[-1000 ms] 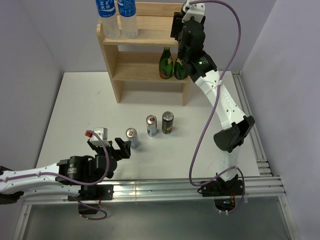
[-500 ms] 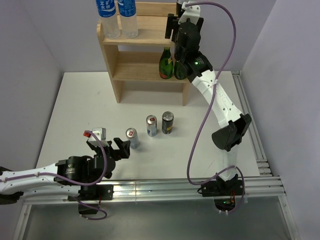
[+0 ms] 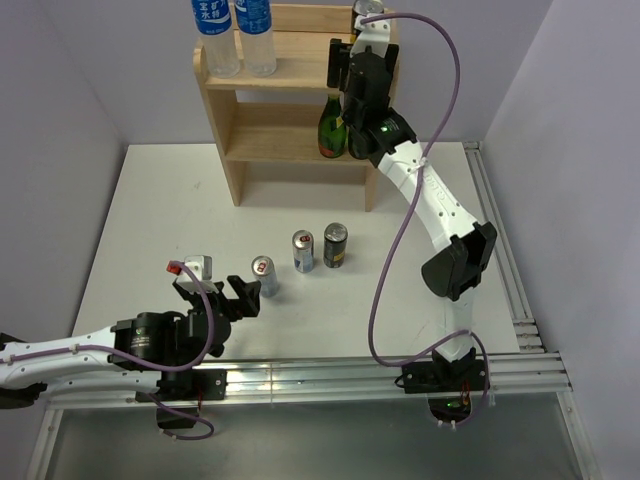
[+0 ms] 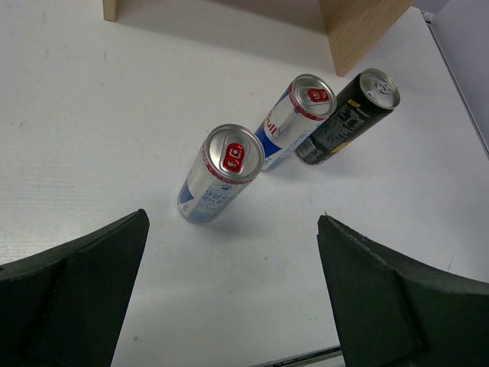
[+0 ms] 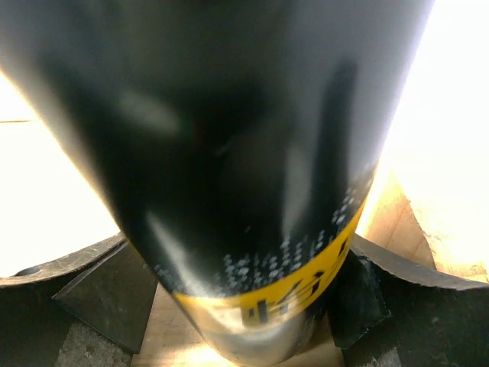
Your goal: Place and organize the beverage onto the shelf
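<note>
The light-wood shelf (image 3: pixel 290 75) stands at the back of the table. On its top tier are two water bottles (image 3: pixel 215 35) (image 3: pixel 257 30) and, at the right end, a black-and-gold can (image 3: pixel 366 10). My right gripper (image 5: pixel 229 298) is open around that can (image 5: pixel 229 153), which stands on the wood; a gap shows beside the left finger (image 5: pixel 69 306). On the table stand two silver cans (image 4: pixel 221 172) (image 4: pixel 294 118) and another black-and-gold can (image 4: pixel 348 118). My left gripper (image 4: pixel 233 290) hangs open and empty, just short of the nearest silver can.
Two green glass bottles (image 3: pixel 333 128) stand on the lower tier, at its right end. A shelf side panel's foot (image 4: pixel 359 30) is just behind the table cans. A metal rail (image 3: pixel 330 372) runs along the near table edge.
My right gripper's jaws have widened around the black-and-gold can on the top tier, and that arm has shifted slightly left. The left arm has not moved.
</note>
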`<control>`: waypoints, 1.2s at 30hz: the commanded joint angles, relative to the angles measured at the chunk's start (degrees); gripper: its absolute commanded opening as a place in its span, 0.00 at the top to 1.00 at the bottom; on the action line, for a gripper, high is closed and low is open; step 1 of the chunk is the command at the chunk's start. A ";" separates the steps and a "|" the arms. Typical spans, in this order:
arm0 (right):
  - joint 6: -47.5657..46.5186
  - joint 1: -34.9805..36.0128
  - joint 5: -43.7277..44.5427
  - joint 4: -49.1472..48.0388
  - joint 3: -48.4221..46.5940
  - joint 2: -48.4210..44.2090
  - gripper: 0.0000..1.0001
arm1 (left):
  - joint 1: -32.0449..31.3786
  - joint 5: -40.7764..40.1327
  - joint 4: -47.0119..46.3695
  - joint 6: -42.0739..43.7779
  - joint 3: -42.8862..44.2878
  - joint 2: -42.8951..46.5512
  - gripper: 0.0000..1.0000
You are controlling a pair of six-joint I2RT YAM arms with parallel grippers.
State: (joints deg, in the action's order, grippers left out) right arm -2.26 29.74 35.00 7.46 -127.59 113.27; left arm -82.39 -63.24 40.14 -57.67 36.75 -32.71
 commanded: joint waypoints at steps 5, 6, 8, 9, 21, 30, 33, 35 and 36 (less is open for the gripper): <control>1.12 -1.26 4.02 1.41 5.41 -4.46 0.16 | -0.40 -0.13 -0.94 0.81 -0.28 0.63 0.01; 1.29 -1.17 4.28 1.24 6.03 -4.81 0.16 | -0.32 -0.13 -0.85 0.89 -0.28 0.63 0.01; 1.65 -1.26 4.37 0.71 8.13 -6.48 0.16 | -0.40 -0.13 -0.94 0.98 -0.28 0.72 0.01; 1.65 -1.26 4.37 0.45 8.84 -7.01 0.16 | -0.32 -0.13 -0.94 0.89 -0.28 0.72 0.01; 5.33 -1.26 4.37 3.61 11.31 -10.53 0.16 | -0.40 -0.21 -0.85 0.89 -0.28 0.72 0.01; 7.01 -0.29 3.67 2.91 17.55 -14.22 0.16 | -0.32 -0.13 -1.12 1.07 -0.28 1.07 0.01; 7.45 0.06 3.49 3.43 18.69 -15.27 0.16 | -0.40 -0.13 -1.03 0.98 -0.36 0.98 0.01; 7.80 0.15 3.23 3.52 19.57 -15.98 0.16 | -0.40 -0.21 -1.03 0.98 -0.28 1.07 0.01; 7.80 0.41 2.97 3.61 19.92 -16.67 0.15 | -0.40 -0.21 -1.03 0.98 -0.28 1.07 0.01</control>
State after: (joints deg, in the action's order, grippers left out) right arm 4.03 30.83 33.43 5.56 -109.71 99.00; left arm -82.39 -63.24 40.12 -57.65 36.73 -32.32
